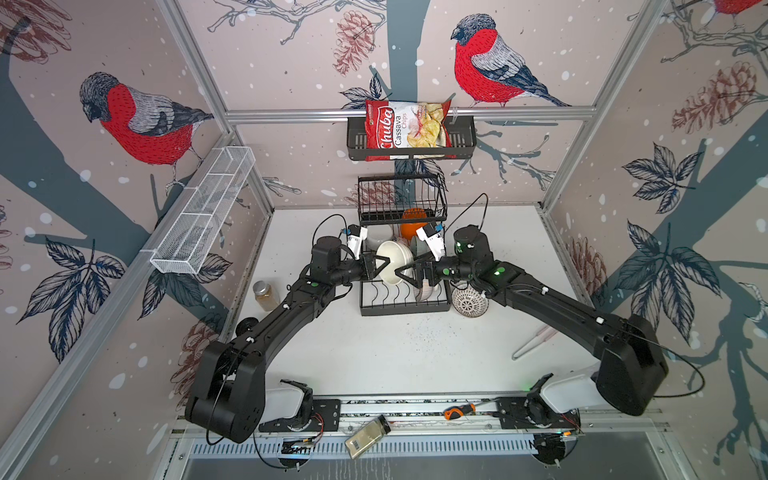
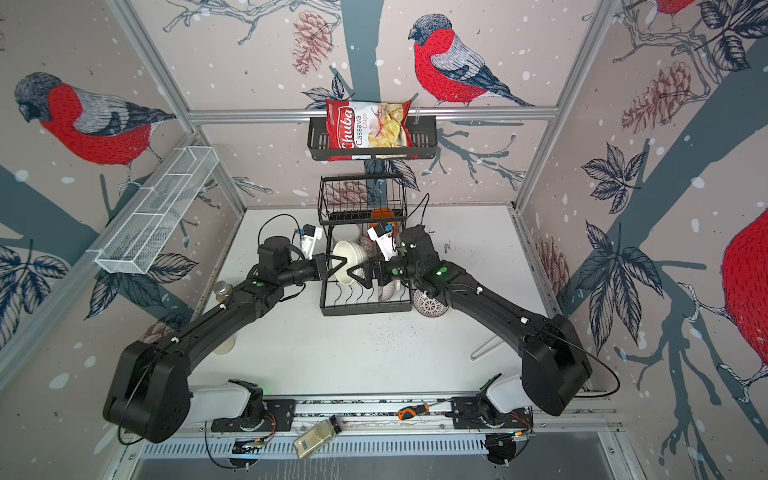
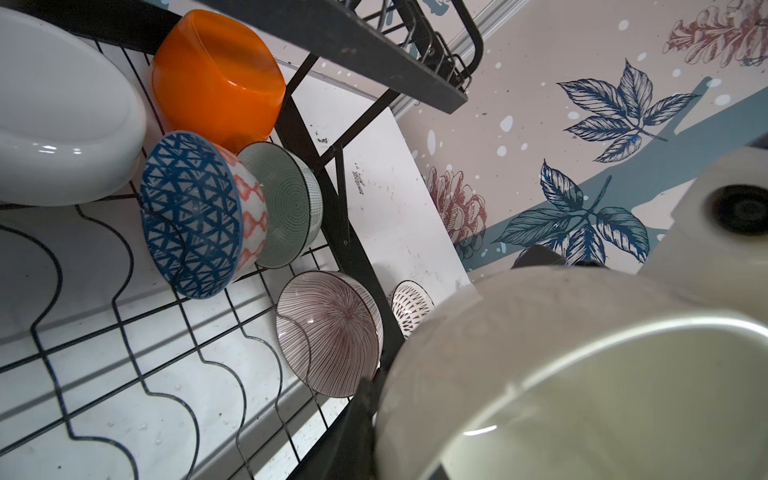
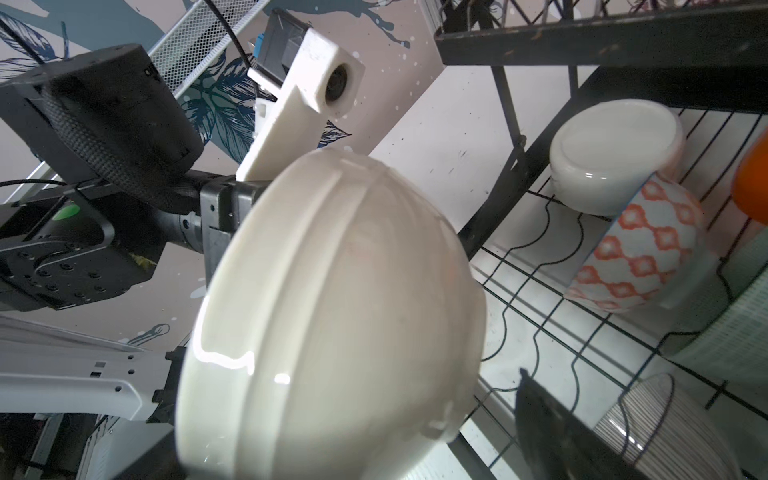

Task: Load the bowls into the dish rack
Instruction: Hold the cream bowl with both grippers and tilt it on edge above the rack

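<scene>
A plain white bowl (image 1: pixel 392 261) (image 2: pixel 345 259) hangs tilted over the dish rack (image 1: pixel 405 309) (image 2: pixel 361 309). My left gripper (image 1: pixel 384 266) is shut on its rim, and one left finger (image 3: pixel 363 419) presses the bowl's (image 3: pixel 582 374) outside. My right gripper (image 1: pixel 405 276) stands open at the bowl's other side; its visible finger (image 4: pixel 552 436) is clear of the bowl (image 4: pixel 332 311). In the rack stand an orange bowl (image 3: pixel 216 75), a squarish white one (image 3: pixel 62 116), a blue-patterned one (image 3: pixel 191 212), a mint-green one (image 3: pixel 286 203) and a brown-striped one (image 3: pixel 328 332). A black-patterned bowl (image 1: pixel 469 301) sits on the table beside the rack.
A small jar (image 1: pixel 265 295) stands left of the rack. A chips bag (image 1: pixel 409 124) fills the black wall shelf above. A white mesh trough (image 1: pixel 203 212) hangs on the left wall. A pale utensil (image 1: pixel 532 343) lies at the right, a screwdriver (image 1: pixel 459 411) on the front rail.
</scene>
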